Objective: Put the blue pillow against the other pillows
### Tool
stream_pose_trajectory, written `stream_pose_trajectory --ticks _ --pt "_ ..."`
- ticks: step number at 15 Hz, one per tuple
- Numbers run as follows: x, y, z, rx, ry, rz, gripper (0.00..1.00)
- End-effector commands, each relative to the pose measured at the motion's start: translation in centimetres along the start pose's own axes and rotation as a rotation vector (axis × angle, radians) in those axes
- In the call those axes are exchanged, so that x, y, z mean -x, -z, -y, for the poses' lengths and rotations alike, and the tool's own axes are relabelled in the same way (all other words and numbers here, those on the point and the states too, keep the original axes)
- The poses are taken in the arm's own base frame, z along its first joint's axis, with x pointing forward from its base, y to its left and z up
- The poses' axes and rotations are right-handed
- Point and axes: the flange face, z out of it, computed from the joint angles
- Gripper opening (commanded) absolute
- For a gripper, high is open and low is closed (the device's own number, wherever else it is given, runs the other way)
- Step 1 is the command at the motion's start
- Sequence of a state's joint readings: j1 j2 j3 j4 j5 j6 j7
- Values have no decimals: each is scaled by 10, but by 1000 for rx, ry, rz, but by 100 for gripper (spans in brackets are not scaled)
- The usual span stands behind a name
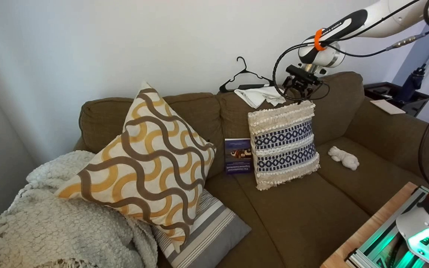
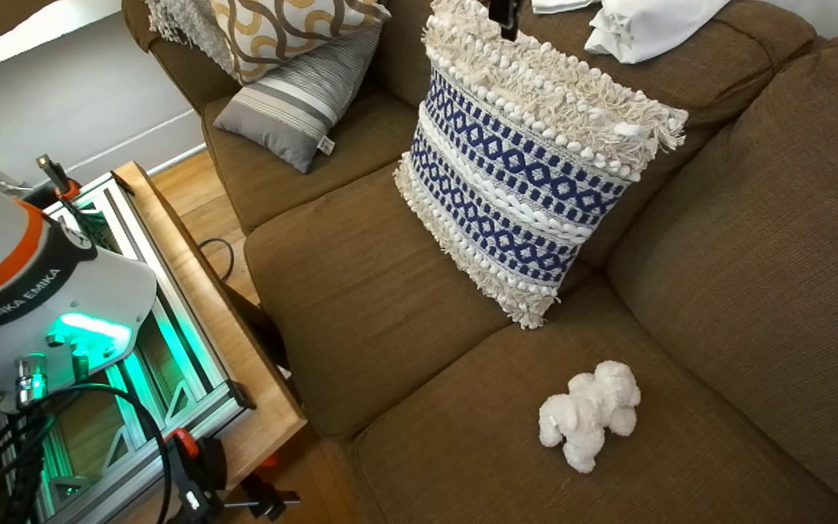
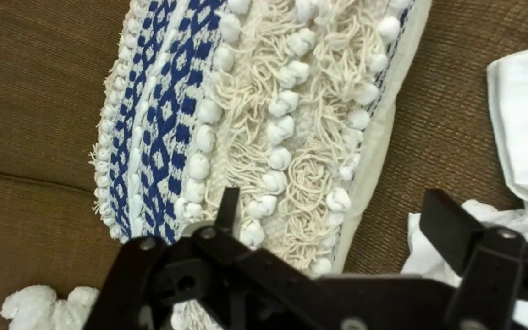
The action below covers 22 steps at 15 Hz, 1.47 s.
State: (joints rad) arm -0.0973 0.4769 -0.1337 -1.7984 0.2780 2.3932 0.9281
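The blue pillow (image 1: 283, 146) leans upright against the sofa back, its banded, fringed front facing out in both exterior views (image 2: 510, 171). In the wrist view (image 3: 165, 114) its fringed top part and cream back edge show. The wavy pillow (image 1: 158, 156) stands on a corner at the sofa's far end from it, also in an exterior view (image 2: 281, 29). The striped pillow (image 1: 214, 232) lies under it (image 2: 295, 102). My gripper (image 3: 335, 206) is open, at the blue pillow's top edge (image 1: 301, 97), fingers to either side of that edge in the wrist view. Contact cannot be told.
A purple book (image 1: 238, 163) stands between the pillows. A black hanger (image 1: 246, 74) and white cloth (image 1: 257, 96) rest on the sofa back. A white plush toy (image 2: 590, 415) lies on the seat. A cream blanket (image 1: 69, 223) covers one end. The robot's wooden table (image 2: 273, 407) stands before the sofa.
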Motion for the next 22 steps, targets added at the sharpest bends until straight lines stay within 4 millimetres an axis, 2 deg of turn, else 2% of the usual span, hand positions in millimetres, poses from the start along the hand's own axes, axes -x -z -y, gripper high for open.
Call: stream_pose_trajectory --ticks 1,6,10,14,17,19,22 --pt "-14 -36 22 33 -97 -2 100" --pt "-31 -64 35 81 -181 -9 100" --pt "-32 -92 30 228 -198 69 100" --pt "-41 -120 36 208 -196 40 100" --pt "-38 -135 35 276 -194 39 100" --pt "-31 -132 35 320 -173 30 74" --pt "-20 -111 40 332 -114 4 50"
